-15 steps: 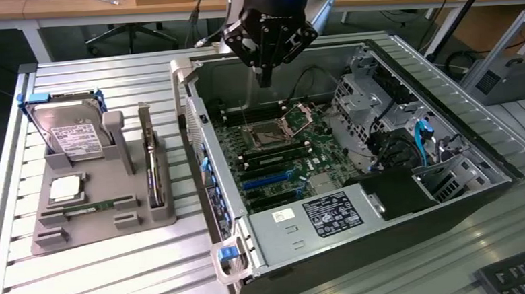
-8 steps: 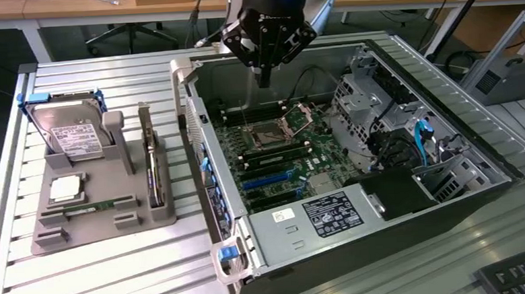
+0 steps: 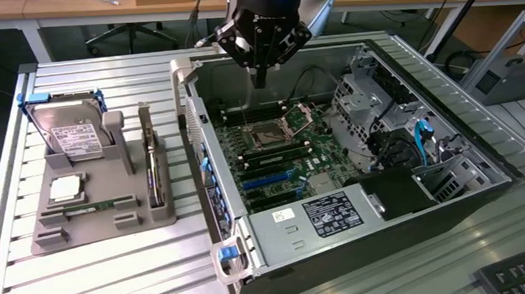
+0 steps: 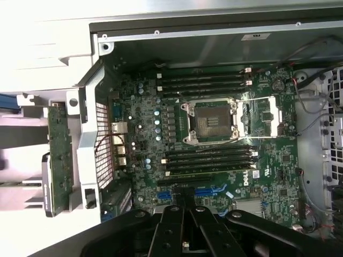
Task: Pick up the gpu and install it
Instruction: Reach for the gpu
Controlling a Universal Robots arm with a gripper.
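The gpu point(image 3: 152, 163) stands on its edge in a slot of the grey holder point(image 3: 105, 226), on the exterior view's left beside the computer case. In the wrist view it is a thin green board point(image 4: 59, 155) outside the case wall. My gripper point(image 3: 259, 78) hangs over the far part of the open case point(image 3: 373, 208), above the motherboard point(image 3: 281, 153) and well away from the gpu. Its black fingers point(image 4: 172, 222) meet at a narrow tip point(image 4: 185, 201) with nothing between them. Blue expansion slots point(image 4: 211, 190) lie on the board near the fingertips.
The holder also carries a silver hard drive point(image 3: 75, 136), a square processor chip point(image 3: 65, 189) and a narrow memory stick point(image 3: 90, 208). Inside the case are the empty processor socket point(image 4: 209, 120), drive cages point(image 3: 372, 101) and the power supply point(image 3: 333, 214). A keyboard point(image 3: 521, 275) lies at the near right.
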